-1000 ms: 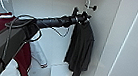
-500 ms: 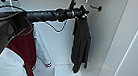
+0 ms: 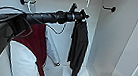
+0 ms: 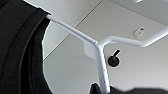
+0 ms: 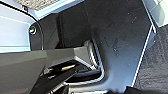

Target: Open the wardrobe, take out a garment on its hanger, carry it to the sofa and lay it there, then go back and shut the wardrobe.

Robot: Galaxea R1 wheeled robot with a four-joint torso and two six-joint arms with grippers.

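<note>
The left gripper, at upper centre of the head view, is closed on the white hanger just under its hook, so the likeliest mishap is the hook snagging or the garment sliding off if tilted. That shirt hangs black and limp at centre frame inside the open wardrobe, beside a maroon jacket at lower left; the right gripper is open.

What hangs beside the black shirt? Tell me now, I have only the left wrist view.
Observer: A maroon jacket with white sleeves hangs left of the black shirt in the wardrobe.
Operator: Report the shirt's lower end.
Observer: It hangs straight down from the hanger at the left end effector, near the wardrobe floor. I cannot tell if it touches.
Operator: Check the right wall.
Observer: One black wall hook there, bare.
</note>
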